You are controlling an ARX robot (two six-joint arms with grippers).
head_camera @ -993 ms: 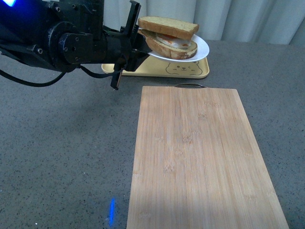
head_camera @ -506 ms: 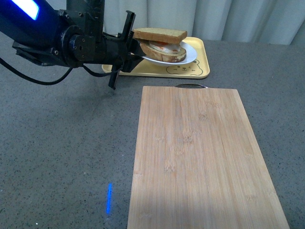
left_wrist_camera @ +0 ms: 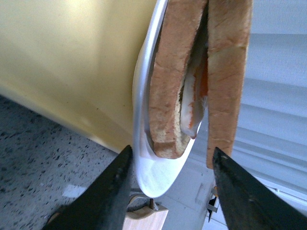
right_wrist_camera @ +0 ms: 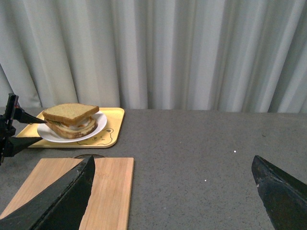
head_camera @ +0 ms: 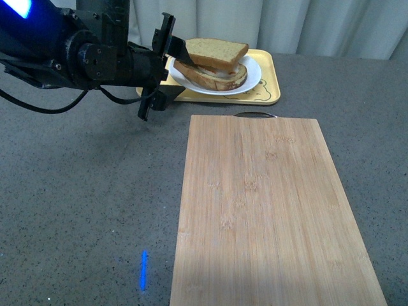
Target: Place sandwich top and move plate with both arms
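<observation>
Plate (head_camera: 252,76) being let go at left rim by left gripper (head_camera: 171,60), jaws spread either side of rim and sandwich edge. Plate being set over yellow tray (head_camera: 271,95), beyond cutting board (head_camera: 268,210). Sandwich top (head_camera: 217,50) being carried on egg slice (head_camera: 213,76), on plate. Right gripper (right_wrist_camera: 175,191) being kept wide open, empty, well apart.

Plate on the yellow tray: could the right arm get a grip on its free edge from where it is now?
Probably yes. The right gripper is open and well back, with bare table between. The plate shows a free rim on its right side; the left gripper is letting go of the opposite edge.
</observation>
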